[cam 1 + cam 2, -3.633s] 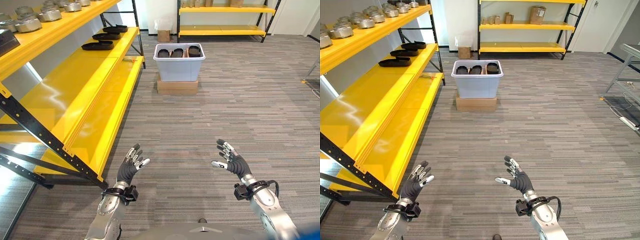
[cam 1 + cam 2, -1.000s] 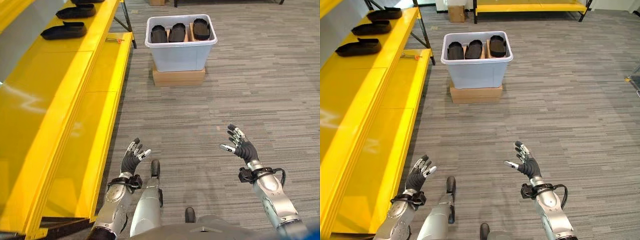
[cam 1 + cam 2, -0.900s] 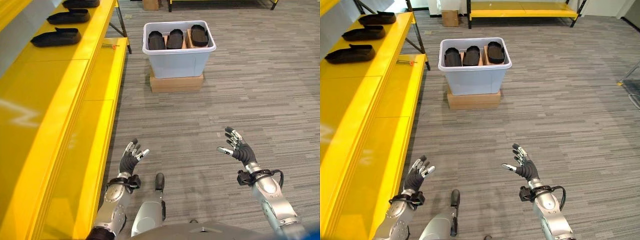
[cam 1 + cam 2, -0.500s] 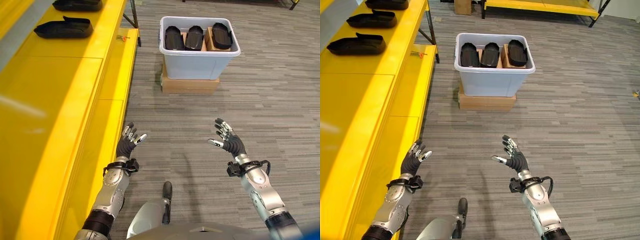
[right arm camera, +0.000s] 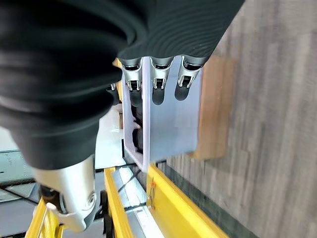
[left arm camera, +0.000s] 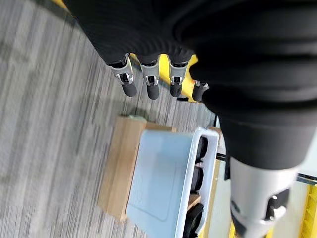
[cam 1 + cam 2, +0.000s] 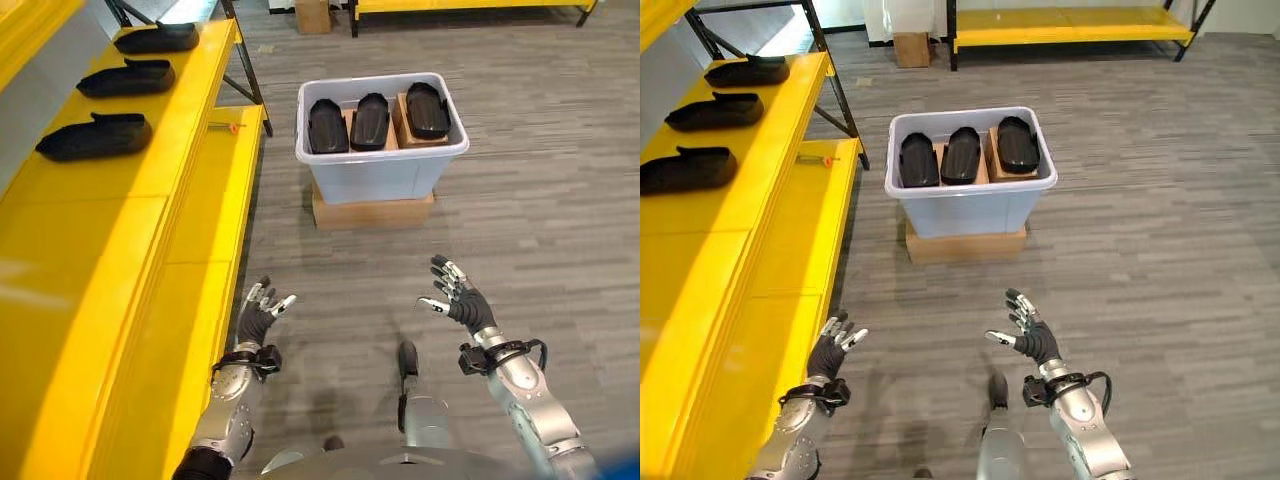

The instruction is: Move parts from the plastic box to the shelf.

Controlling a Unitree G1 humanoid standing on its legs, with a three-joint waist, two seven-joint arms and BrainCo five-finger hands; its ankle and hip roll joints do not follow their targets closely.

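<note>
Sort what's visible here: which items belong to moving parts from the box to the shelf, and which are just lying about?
Job:
- plastic box on the floor
- three black parts in it
- yellow shelf with three parts on it
- left hand, right hand, both open, empty

Lying about:
- cardboard base under the box
- far cardboard box
- far shelf

Shelf (image 7: 150, 190) — near end cropped

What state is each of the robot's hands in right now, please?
Left hand: open, fingers relaxed, holding nothing.
Right hand: open, fingers spread, holding nothing.
</note>
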